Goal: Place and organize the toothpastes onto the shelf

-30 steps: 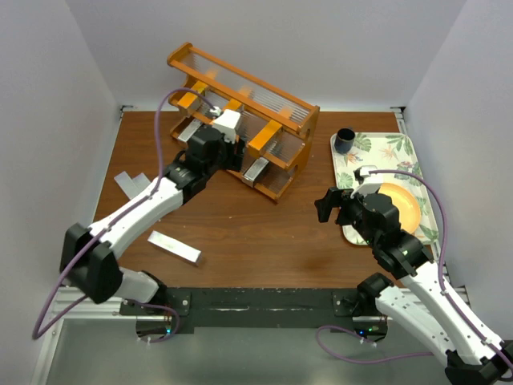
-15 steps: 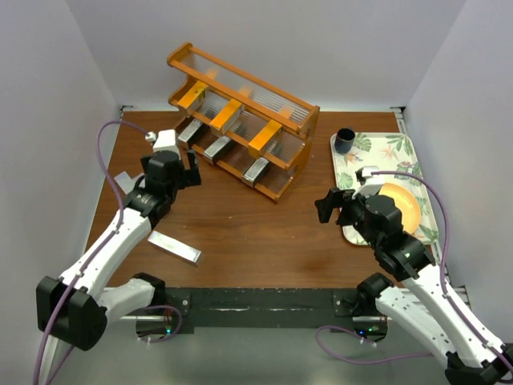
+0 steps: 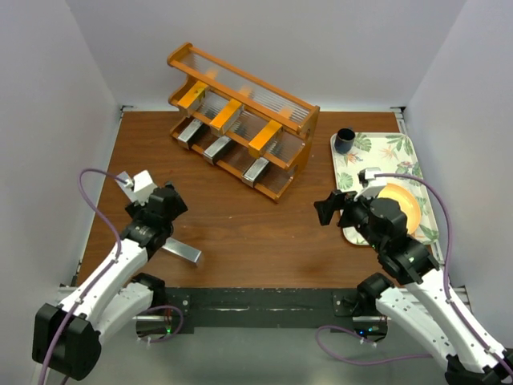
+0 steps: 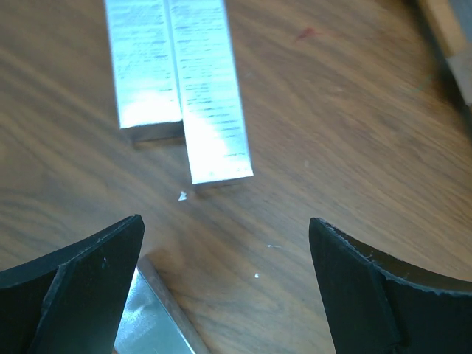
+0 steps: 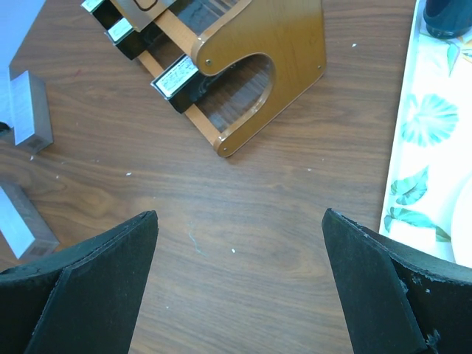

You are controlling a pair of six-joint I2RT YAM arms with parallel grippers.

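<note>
The shelf (image 3: 284,172) stands at the back of the table, and its end panel (image 5: 280,44) shows in the right wrist view. Three orange toothpastes (image 3: 227,112) lie on its middle tier and three silver ones (image 3: 218,147) on the lowest. My left gripper (image 3: 159,210) hangs open and empty over the near-left table. Ahead of its fingertips lie two silver cartons side by side (image 4: 210,96), and one more (image 4: 147,324) lies by the left finger (image 4: 81,284); part of that one shows from above (image 3: 186,253). My right gripper (image 3: 327,207) is open over bare wood (image 5: 240,243).
A leaf-patterned tray (image 3: 377,152) sits at the right with a dark cup (image 3: 345,140) and an orange plate (image 3: 401,204) on it. Its edge (image 5: 435,133) shows in the right wrist view. White walls close in the table on three sides.
My left gripper opened, left the shelf's lower tier and pulled back to the near left over the loose silver cartons. The right arm barely moved.
</note>
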